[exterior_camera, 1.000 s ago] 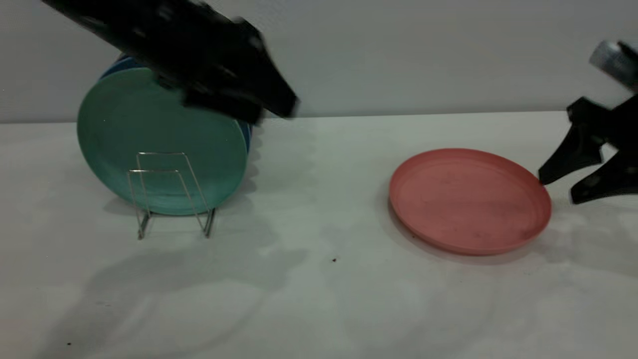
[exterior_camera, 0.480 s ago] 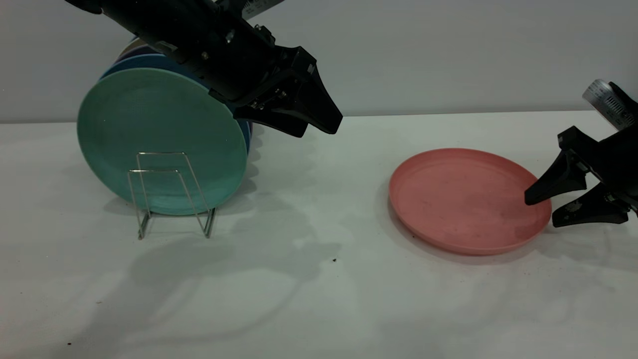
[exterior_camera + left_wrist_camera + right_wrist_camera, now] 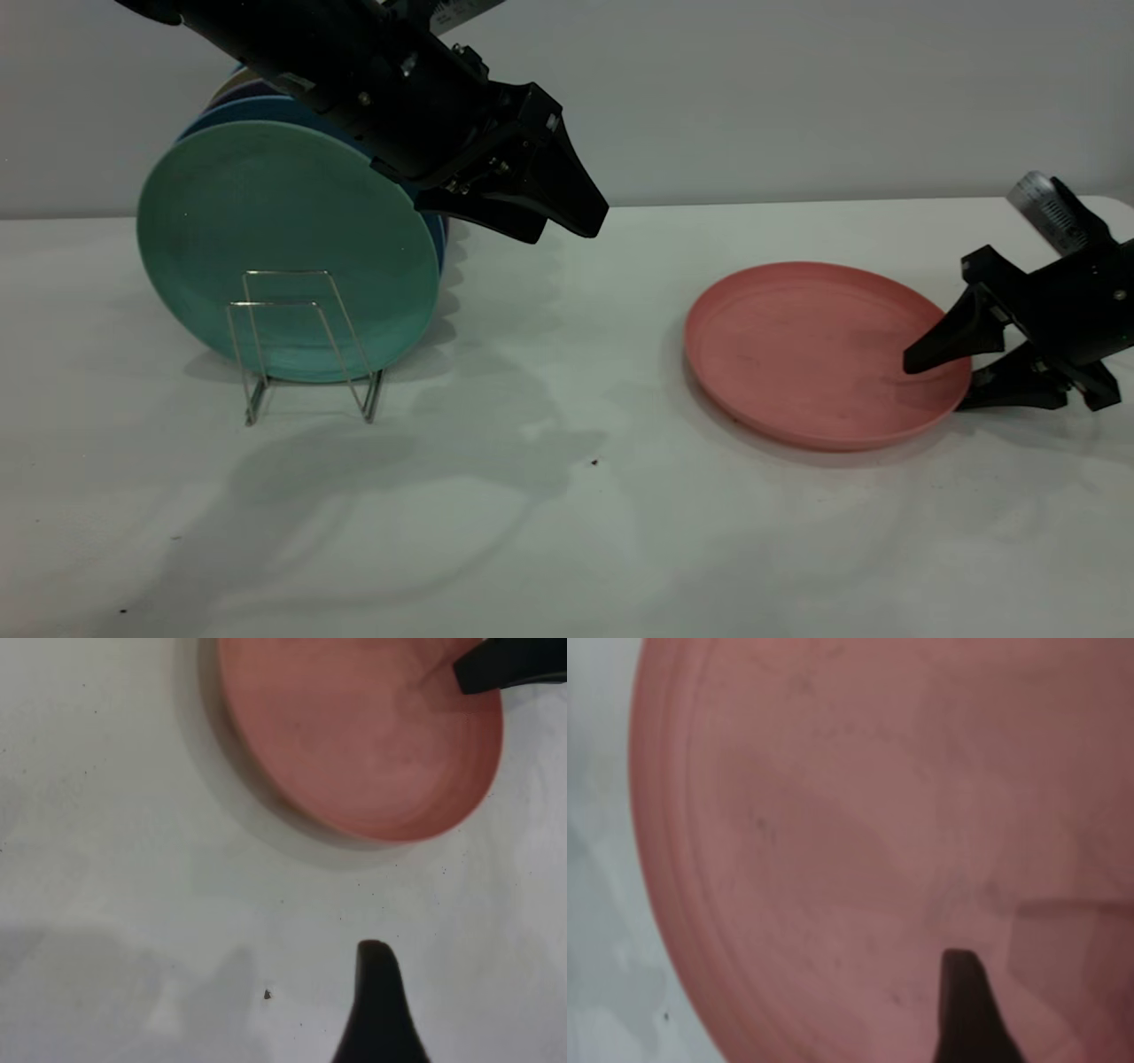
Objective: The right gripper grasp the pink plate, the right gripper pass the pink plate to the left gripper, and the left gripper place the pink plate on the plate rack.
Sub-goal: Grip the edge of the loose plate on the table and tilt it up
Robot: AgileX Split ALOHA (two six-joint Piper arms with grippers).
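Grasp step: the right gripper (image 3: pixel 952 379), jaws spread, straddles the right rim of the pink plate (image 3: pixel 815 354), flat on the table (image 3: pixel 567 532); closure is needed next. The left gripper (image 3: pixel 563 221), apparently parted, hovers near the plate rack (image 3: pixel 301 341).

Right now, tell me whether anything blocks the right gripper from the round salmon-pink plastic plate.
Nothing visible does. The right gripper is open and straddles the round salmon-pink plastic plate's near rim, one finger above it and one outside, low by the white table.

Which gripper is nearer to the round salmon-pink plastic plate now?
Right. The right gripper straddles the round salmon-pink plastic plate's near-side rim, one finger over it, one outside. The left gripper hovers apart, beside the racked plates.
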